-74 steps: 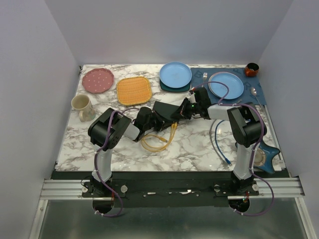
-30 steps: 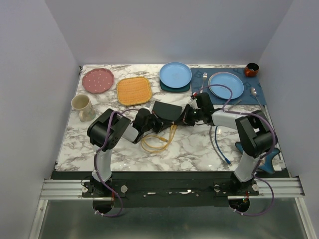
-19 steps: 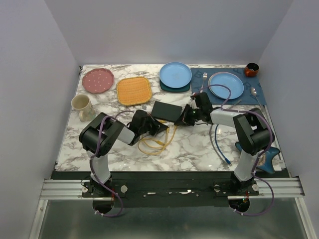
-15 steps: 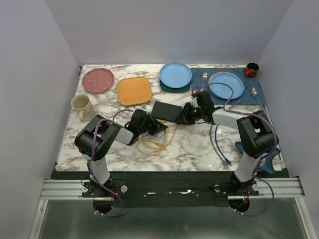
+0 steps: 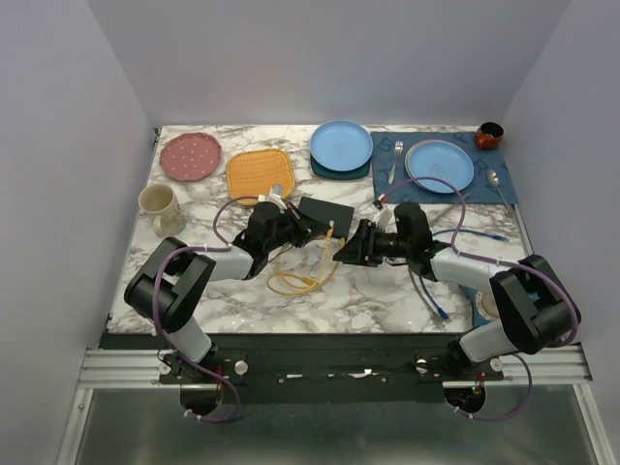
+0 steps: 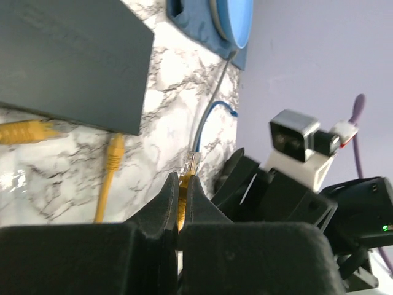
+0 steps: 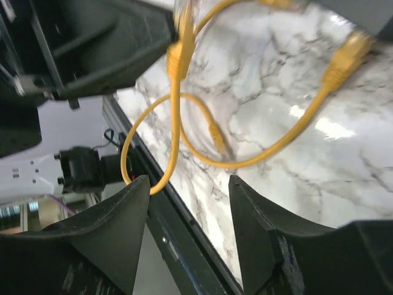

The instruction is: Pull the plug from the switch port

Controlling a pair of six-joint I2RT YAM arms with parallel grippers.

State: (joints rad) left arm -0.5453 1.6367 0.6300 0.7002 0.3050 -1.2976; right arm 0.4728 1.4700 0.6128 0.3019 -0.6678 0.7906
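The switch (image 5: 325, 211) (image 6: 67, 58) is a flat black box lying on the marble. My left gripper (image 5: 323, 232) (image 6: 182, 178) is shut on a yellow plug (image 5: 332, 233) (image 6: 193, 163). Its clear tip sticks out past the fingertips, in the air and apart from the switch. A second yellow plug (image 6: 113, 153) (image 7: 344, 56) lies at the switch's near edge, and a third (image 6: 24, 131) points into it. The yellow cable (image 5: 302, 279) (image 7: 175, 117) loops on the table. My right gripper (image 5: 341, 254) (image 7: 187, 181) stands open just right of the held plug, holding nothing.
A blue cable (image 5: 431, 291) (image 6: 209, 120) lies right of the switch. Behind it are a pink plate (image 5: 191, 156), an orange mat (image 5: 261, 175), two blue plates (image 5: 341, 145) (image 5: 440, 166), a fork (image 5: 395, 157) and a brown bowl (image 5: 490, 134). A cup (image 5: 160, 206) stands at the left.
My right gripper has opened and drawn back toward the front. The left arm has risen with the yellow plug, now clear of the switch.
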